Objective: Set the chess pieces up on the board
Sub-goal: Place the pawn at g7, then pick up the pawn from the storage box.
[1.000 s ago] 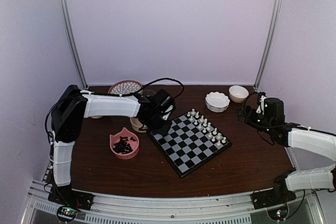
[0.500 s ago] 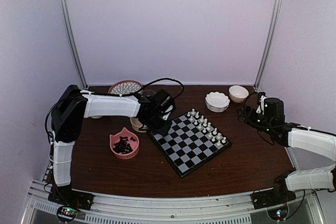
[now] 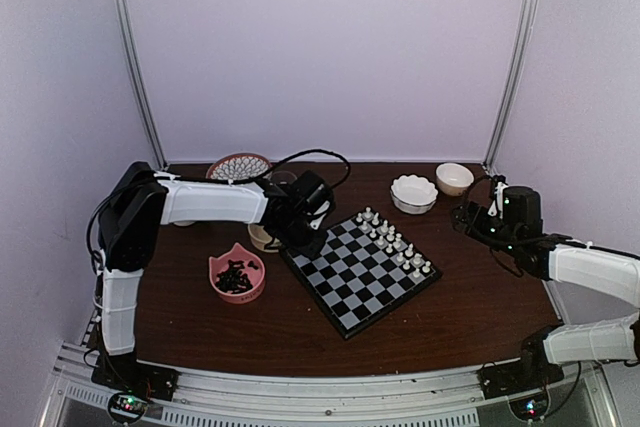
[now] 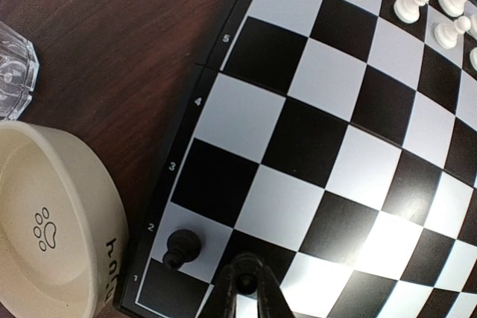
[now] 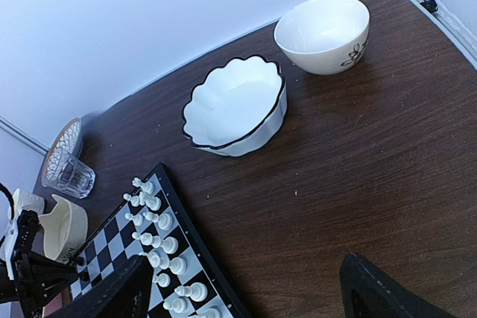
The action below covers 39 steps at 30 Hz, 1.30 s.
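The board (image 3: 360, 272) lies tilted at the table's middle, with white chessmen (image 3: 395, 242) lined along its far right side. My left gripper (image 3: 300, 237) hangs over the board's left corner. In the left wrist view its fingertips (image 4: 250, 281) are slightly parted around a black chess piece (image 4: 250, 267) standing on a dark square. Another black piece (image 4: 181, 247) stands on the light square beside it, clear of the fingers. More black chess pieces fill the pink bowl (image 3: 237, 277). My right gripper (image 5: 242, 288) is open over bare table, right of the board (image 5: 112, 240).
A cream paw-print bowl (image 4: 52, 236) and a glass (image 4: 15, 68) sit just left of the board. A scalloped white bowl (image 5: 235, 106) and a round white bowl (image 5: 322, 31) stand at the back right. A patterned plate (image 3: 238, 166) is at the back left.
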Each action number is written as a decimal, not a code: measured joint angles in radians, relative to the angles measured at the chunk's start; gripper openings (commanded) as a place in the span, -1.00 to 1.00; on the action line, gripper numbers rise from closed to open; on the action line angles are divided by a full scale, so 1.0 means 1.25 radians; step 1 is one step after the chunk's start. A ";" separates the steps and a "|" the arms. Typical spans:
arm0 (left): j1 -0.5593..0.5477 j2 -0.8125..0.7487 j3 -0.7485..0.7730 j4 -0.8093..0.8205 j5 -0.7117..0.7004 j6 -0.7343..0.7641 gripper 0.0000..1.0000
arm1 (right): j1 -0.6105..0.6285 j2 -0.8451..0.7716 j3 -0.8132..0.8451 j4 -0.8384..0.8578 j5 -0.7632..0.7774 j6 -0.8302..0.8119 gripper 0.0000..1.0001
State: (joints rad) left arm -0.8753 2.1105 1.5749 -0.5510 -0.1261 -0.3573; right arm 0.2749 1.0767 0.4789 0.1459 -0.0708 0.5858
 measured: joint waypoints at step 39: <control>0.044 -0.491 -0.501 -0.043 -0.038 -0.040 -0.46 | 0.000 -0.029 0.000 -0.018 0.001 -0.012 0.82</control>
State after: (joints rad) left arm -0.8204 1.4971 0.9482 -0.6048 -0.1738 -0.4072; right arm 0.2752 1.0409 0.4789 0.1234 -0.0692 0.5713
